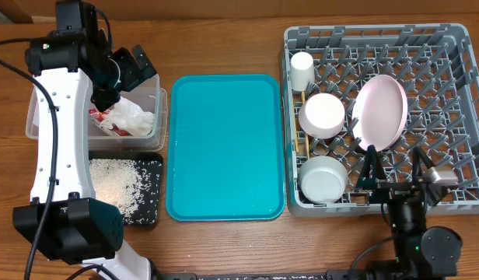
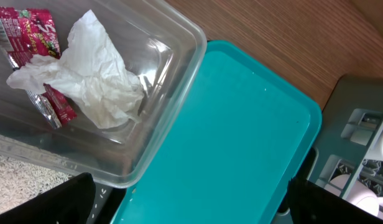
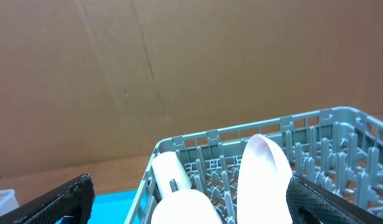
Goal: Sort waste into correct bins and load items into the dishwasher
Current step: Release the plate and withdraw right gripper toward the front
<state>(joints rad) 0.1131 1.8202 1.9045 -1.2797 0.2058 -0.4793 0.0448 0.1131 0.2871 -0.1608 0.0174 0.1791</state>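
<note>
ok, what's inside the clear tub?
In the tub, a crumpled tissue lies over a red wrapper. The tissue covers the wrapper's middle, so only red parts on either side show. Anything else beneath the tissue is hidden.

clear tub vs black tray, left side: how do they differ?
The clear tub is see-through and deep-walled; the black tray is opaque and shallow. The clear tub holds a white tissue and a red wrapper; the black tray holds loose white grains. Both are rectangular and sit left of the teal tray.
</note>
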